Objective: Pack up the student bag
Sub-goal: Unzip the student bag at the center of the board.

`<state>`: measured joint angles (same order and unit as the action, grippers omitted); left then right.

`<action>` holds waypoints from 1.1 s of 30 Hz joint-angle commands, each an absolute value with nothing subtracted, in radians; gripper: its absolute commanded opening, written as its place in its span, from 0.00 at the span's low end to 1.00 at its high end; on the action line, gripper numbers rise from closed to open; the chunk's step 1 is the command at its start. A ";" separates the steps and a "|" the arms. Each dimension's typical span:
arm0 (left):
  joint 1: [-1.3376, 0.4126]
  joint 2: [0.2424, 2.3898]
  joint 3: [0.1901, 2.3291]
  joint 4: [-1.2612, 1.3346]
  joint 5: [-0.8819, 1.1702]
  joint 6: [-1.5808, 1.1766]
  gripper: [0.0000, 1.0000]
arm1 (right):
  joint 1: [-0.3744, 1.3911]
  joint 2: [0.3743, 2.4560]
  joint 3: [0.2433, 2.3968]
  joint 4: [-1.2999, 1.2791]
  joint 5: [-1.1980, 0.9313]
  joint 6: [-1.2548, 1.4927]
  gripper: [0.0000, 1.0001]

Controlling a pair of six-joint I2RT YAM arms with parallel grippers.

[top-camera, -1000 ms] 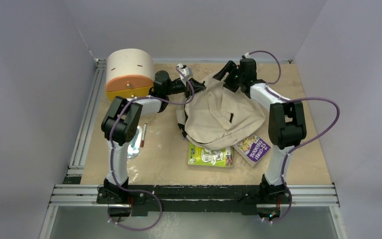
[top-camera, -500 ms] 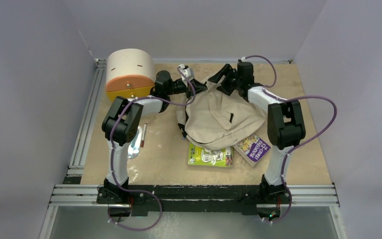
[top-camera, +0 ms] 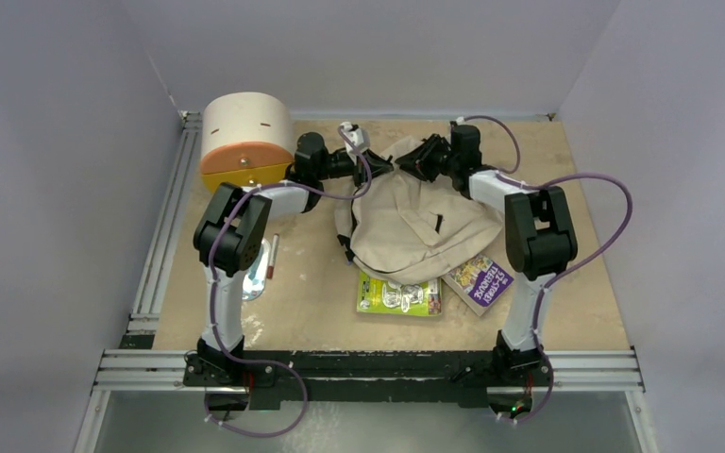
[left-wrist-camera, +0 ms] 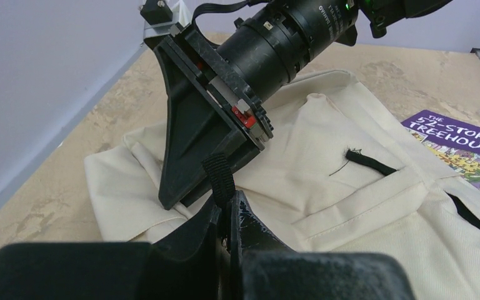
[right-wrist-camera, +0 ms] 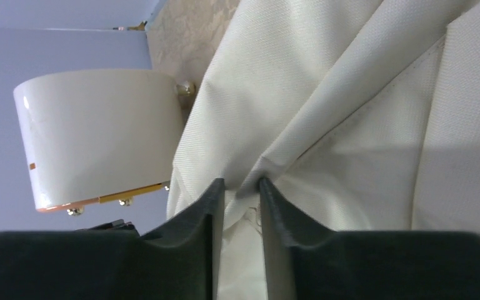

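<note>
1. I see a tan, speckled tabletop [top-camera: 585, 311] walled in pale grey, with everything resting on it.
2. The student bag [top-camera: 415, 226], a soft cream fabric backpack, lies slumped mid-table, between my two arms.
3. A cream cylindrical drawer box [top-camera: 245, 132] with orange and yellow fronts stands at the far left, just beside the left arm's wrist.
4. A green paperback [top-camera: 398, 294] and a purple paperback [top-camera: 480, 281] lie at the bag's near edge, which overlaps their tops.
5. My right gripper [right-wrist-camera: 242, 187] is pinched on a raised fold of the bag's fabric at its far edge; its body blocks much of the left wrist view.
6. My left gripper [left-wrist-camera: 227, 206] is clamped on the bag's black strap [left-wrist-camera: 219, 175].
7. A slim marker pen [top-camera: 272, 257] lies beside the left arm.
</note>
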<state>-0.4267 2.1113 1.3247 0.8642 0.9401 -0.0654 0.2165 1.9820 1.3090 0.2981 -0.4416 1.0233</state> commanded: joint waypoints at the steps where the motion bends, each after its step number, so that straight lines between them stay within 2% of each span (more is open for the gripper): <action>1: -0.442 2.079 1.369 0.858 0.994 -0.044 0.00 | 0.219 1.996 1.306 0.398 -0.514 1.081 0.21; 5: -0.440 2.056 1.367 0.816 0.981 -0.024 0.00 | 0.218 2.012 1.306 0.438 -0.524 1.097 0.00; 16: -0.430 1.943 1.320 0.645 0.831 0.065 0.00 | 0.168 1.985 1.258 0.487 -0.460 1.131 0.00; 33: -0.429 1.794 1.172 0.579 0.788 0.108 0.00 | 0.081 2.010 1.306 0.485 -0.396 1.131 0.00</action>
